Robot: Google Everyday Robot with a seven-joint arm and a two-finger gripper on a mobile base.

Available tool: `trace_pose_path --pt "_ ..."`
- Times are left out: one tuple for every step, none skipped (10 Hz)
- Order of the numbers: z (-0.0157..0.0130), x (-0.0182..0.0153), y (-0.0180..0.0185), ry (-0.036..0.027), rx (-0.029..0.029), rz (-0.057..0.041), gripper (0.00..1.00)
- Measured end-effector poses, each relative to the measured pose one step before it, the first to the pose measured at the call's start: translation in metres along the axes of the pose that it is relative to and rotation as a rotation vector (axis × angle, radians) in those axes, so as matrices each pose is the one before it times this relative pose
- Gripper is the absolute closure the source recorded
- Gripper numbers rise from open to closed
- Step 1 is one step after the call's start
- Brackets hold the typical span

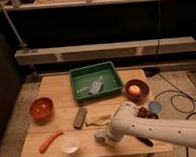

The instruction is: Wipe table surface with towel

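So we're looking down at a wooden table point(57, 85) with the white arm point(154, 129) reaching in from the lower right, and the gripper point(101, 138) sits low near the front edge, just right of the clear cup point(70, 144). Honestly we can't tell whether it's spread or pinched together, it's just a greyish blob at the end of the arm. The towel point(95, 86) looks like the pale crumpled thing lying inside the green bin point(96, 81) at the back of the table, well apart from the gripper. On the left we've got a red bowl point(41, 107), and a carrot point(50, 141) lies near the front left corner, beside the cup. A dark flat bar point(80, 117) lies in the middle, with a banana point(98, 121) just to its right, close to the arm. On the right there's a brown bowl point(135, 90) holding something orange, plus a small bluish cup point(155, 107) near the right edge, next to some dark reddish stuff we can't make out.
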Motion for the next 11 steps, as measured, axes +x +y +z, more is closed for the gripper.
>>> trace_pose_path --pt "0.00295 0.00608 0.01174 0.01211 -0.00549 0.01309 1.0" --pt "0.00437 0.008 0.00308 0.00531 0.00027 -0.00472 1.0" --pt "0.00551 0.00786 -0.00144 0.00113 0.00275 -0.00713 1.0" --pt "0.00683 0.00972 -0.00386 0.00497 0.00812 -0.0046 1.0" --pt "0.00329 0.00326 -0.00031 0.00469 0.00149 -0.00565 1.0" --pt "0.00273 0.00252 -0.00095 0.0066 0.0052 -0.00239 1.0" --pt "0.00153 0.00454 -0.00212 0.00643 0.00492 -0.01422 1.0" --pt "0.0006 0.00403 -0.00547 0.00831 0.00881 -0.01807 1.0" --pt "-0.00126 0.00015 -0.0058 0.00493 0.00736 -0.01236 1.0" --pt "-0.00135 -0.00232 -0.00665 0.00269 0.00704 -0.00993 1.0" --pt "-0.00232 -0.00452 -0.01742 -0.00184 0.01316 -0.02415 1.0"
